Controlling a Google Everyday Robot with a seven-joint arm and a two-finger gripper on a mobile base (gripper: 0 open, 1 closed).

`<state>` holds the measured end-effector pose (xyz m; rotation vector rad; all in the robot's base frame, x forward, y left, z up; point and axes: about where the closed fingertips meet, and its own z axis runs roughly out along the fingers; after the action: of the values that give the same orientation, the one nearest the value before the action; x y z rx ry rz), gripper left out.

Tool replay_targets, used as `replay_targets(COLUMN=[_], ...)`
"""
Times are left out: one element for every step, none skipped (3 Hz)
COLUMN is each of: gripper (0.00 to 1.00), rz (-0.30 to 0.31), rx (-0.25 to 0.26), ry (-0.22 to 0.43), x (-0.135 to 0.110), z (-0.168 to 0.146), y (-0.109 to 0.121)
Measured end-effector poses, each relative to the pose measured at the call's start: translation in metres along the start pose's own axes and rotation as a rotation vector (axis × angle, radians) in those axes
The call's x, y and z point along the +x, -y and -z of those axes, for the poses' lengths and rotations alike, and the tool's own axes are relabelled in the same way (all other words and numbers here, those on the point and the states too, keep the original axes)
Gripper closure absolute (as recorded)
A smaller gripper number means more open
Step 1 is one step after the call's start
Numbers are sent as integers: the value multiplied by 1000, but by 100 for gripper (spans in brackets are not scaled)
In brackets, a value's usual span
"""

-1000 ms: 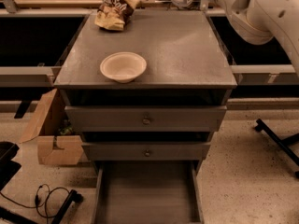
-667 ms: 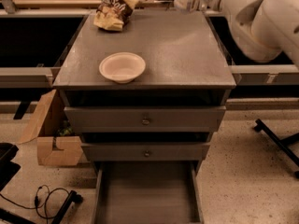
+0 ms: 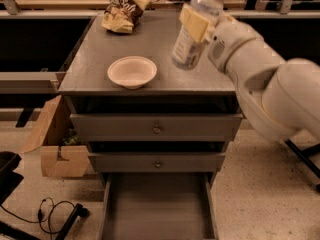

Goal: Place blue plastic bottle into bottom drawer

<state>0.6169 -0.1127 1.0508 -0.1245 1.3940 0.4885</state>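
Gripper [image 3: 200, 20] is clenched around the tilted blue plastic bottle [image 3: 185, 51], held at 2 o'clock from the bowl [image 3: 132, 72]; bottom drawer [image 3: 157, 209] is left open.

white bowl [image 3: 132, 71]: cabinet top [image 3: 150, 39], front-left | crumpled snack bag [image 3: 122, 13]: back-left | cardboard box [image 3: 55, 146]: floor, left | black cable [image 3: 50, 210]: floor, lower-left

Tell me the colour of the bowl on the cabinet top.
Cream-white bowl, camera view; the end effector holds the blue plastic bottle above the cabinet top.
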Motion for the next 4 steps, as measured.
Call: replay_targets(gripper=[100, 100, 100, 100], rz=[-84, -99, -92, -88], rx=[54, 56, 15, 4], ry=[-68, -195, -265, -260], x=[64, 181, 230, 229], z=[34, 46, 54, 52], y=[-12, -36, -70, -68])
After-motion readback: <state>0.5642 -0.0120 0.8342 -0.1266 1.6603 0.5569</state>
